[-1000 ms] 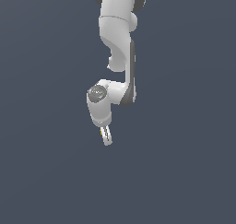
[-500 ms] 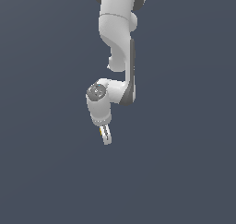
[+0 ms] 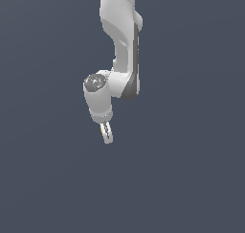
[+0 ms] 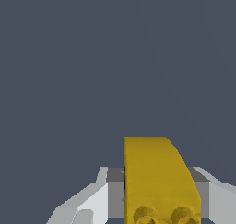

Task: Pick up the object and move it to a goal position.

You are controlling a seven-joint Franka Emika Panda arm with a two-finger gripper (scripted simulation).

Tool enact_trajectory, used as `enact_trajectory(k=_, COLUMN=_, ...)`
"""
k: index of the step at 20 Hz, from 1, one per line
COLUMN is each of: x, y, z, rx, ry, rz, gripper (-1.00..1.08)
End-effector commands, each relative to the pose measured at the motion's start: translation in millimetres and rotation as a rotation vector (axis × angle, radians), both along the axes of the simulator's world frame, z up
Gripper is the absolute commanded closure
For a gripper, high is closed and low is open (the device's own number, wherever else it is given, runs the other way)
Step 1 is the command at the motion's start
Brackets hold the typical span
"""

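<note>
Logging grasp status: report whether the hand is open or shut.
Shut on the yellow block: the hand has its fingers against the block's sides.

From my seat all I get is one flat backdrop of dark slate blue-grey, filling the exterior view edge to edge; I see no seam or horizon in it, so I cannot tell whether it is floor or wall; the light is even and soft, with only a very faint paler patch low in the middle; the wrist view shows the same plain blue-grey field, uniform and unshadowed.
</note>
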State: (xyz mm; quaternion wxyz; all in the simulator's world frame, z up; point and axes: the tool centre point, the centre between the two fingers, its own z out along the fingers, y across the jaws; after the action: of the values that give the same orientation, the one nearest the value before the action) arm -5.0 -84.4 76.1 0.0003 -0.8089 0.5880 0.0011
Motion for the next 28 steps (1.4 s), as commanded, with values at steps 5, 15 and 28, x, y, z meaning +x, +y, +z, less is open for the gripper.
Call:
enact_trajectory(k=5, x=-11.5, y=-12.8, z=62.2, rx=0.001, ry=-0.001, rz=-0.001, gripper=1.08)
enact_trajectory(k=15, x=-32.8, y=-38.3, z=181.1, rx=0.0, ry=-0.001, rz=-0.003, gripper=1.08)
enact_trajectory(k=28, x=-51.8, y=-64.6, z=310.9, rx=-0.002, ry=-0.001, rz=-0.002, gripper=1.08)
